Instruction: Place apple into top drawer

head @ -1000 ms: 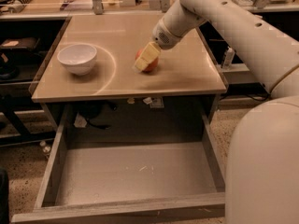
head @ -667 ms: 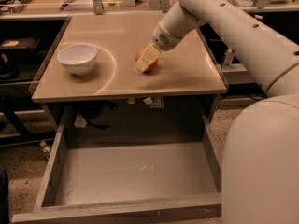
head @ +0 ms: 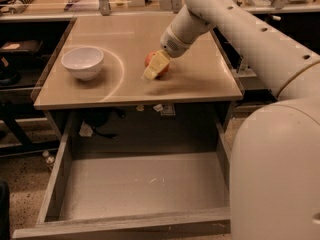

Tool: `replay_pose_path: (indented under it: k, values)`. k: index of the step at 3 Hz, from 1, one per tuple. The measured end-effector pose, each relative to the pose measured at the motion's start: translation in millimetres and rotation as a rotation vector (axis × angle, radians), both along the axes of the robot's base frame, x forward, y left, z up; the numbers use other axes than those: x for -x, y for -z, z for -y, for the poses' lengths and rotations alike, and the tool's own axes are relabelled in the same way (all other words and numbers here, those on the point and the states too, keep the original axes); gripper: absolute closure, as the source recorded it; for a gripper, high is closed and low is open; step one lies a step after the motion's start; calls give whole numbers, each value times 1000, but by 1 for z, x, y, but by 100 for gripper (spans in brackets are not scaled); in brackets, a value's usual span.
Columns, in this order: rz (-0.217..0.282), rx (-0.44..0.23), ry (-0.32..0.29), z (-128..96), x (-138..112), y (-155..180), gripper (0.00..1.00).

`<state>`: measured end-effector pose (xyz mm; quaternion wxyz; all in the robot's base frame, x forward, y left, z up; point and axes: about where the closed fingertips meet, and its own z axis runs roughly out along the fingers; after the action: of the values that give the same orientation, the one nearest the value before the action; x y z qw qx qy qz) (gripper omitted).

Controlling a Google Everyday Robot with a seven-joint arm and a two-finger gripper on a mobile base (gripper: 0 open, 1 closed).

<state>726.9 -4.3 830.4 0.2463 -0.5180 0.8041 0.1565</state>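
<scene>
The apple [head: 149, 58] is red and sits on the tan tabletop [head: 200, 79], right of centre. My gripper [head: 154, 69] is down at the apple; its pale yellow tip covers the middle of the apple's front. The white arm reaches in from the upper right. The top drawer [head: 140, 184] is pulled out below the table's front edge, with a grey floor and a few small pale scuffs. A black cable and some pale scraps lie at its back.
A white bowl [head: 83, 61] stands on the left of the tabletop. My white body [head: 280, 174] fills the lower right, next to the drawer's right side. Benches with clutter run along the back [head: 115, 1]. Dark shelving [head: 20, 49] stands at the left.
</scene>
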Motion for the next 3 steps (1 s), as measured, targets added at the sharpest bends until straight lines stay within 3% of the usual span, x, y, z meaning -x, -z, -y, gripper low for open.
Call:
replay_pose_path:
  k: [1,3]
  values:
    - [-2,-7,-26,-3,2,3,19]
    - [-2,-7,-26,-3,2,3,65]
